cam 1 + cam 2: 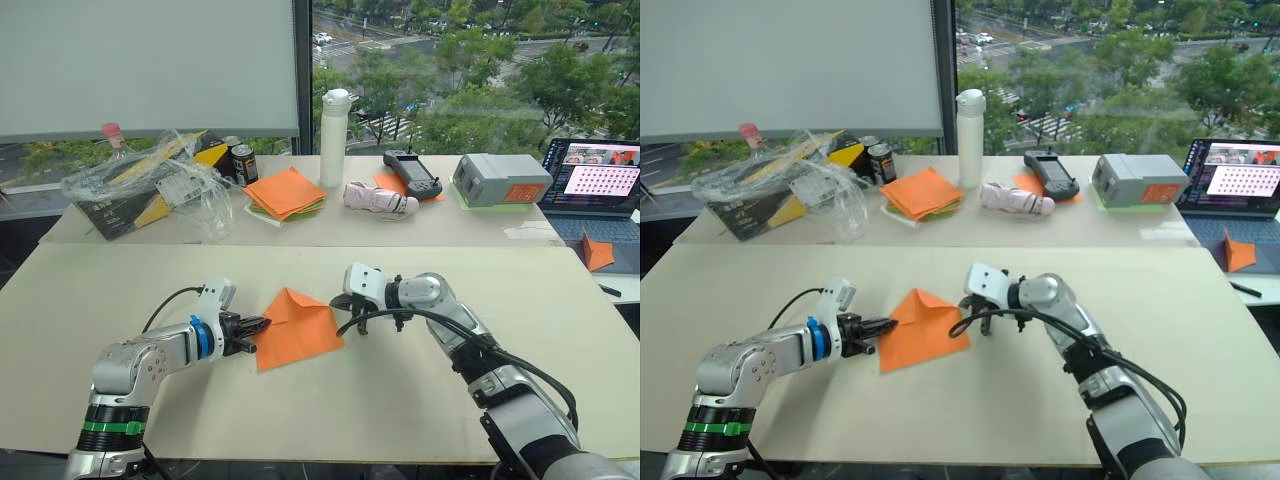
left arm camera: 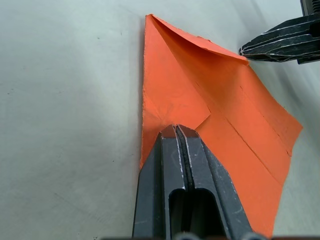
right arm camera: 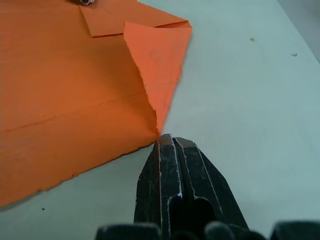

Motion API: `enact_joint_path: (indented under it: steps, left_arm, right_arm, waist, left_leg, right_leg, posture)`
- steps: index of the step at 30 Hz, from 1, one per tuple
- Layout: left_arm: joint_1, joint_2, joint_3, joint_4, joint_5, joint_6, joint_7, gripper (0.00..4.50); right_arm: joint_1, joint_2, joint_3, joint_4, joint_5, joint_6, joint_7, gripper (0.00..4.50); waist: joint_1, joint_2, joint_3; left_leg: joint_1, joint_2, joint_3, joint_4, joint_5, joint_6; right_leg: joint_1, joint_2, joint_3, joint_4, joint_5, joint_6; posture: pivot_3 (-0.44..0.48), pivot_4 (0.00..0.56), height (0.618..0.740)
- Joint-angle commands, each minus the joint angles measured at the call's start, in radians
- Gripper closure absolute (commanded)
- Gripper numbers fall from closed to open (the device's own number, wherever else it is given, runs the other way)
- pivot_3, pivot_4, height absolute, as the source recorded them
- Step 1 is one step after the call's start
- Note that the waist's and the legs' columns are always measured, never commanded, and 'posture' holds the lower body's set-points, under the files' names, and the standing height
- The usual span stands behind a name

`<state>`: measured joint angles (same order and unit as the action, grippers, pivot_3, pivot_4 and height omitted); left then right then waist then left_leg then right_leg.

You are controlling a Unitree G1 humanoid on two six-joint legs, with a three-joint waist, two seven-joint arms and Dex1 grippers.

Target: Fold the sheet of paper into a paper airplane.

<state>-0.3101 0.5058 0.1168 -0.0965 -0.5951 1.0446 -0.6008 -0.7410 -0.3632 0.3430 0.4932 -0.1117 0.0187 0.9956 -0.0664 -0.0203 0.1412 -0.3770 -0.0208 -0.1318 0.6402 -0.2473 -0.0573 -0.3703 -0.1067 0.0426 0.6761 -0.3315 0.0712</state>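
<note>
The thin bright-orange sheet of paper (image 1: 297, 328), partly folded, lies flat in the lower centre of the frame on the pale tabletop (image 1: 420, 400); it looks light, limp and easy to tear, so its corners and creased edges seem best to hold. The left gripper (image 1: 257, 335) presses its closed jaws on the paper's left edge, and the right gripper (image 1: 345, 303) rests closed jaws at the right corner. Farther back, well apart, are a stack of orange and green sheets (image 1: 286, 193) and a white bottle (image 1: 334, 138); nothing blocks the way.

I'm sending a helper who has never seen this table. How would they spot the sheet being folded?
On the near table, between the left gripper and right gripper, lies the sheet of paper: single, orange, partly folded. The orange-and-green stack sits on the far table.
</note>
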Motion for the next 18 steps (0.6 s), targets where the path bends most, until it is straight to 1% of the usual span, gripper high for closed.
enact_joint_path:
  steps: [1, 18]
  left_arm:
    - [0.017, 0.007, -0.022, 0.017, 0.013, 0.027, 0.010, 4.48]
    - [0.021, 0.004, -0.024, 0.013, 0.012, 0.026, 0.012, 4.48]
  right_arm:
    - [0.001, 0.012, -0.010, -0.030, 0.025, 0.017, 0.017, 4.50]
    - [0.001, 0.035, -0.037, -0.053, 0.075, 0.085, 0.020, 4.50]
  waist:
    - [0.000, 0.000, 0.000]
    - [0.000, 0.000, 0.000]
  left_leg:
    - [0.000, 0.000, 0.000, 0.000, 0.000, 0.000]
    - [0.000, 0.000, 0.000, 0.000, 0.000, 0.000]
  right_leg:
    - [0.000, 0.000, 0.000, 0.000, 0.000, 0.000]
    - [0.000, 0.000, 0.000, 0.000, 0.000, 0.000]
  posture:
    - [0.000, 0.150, 0.740]
    - [0.000, 0.150, 0.740]
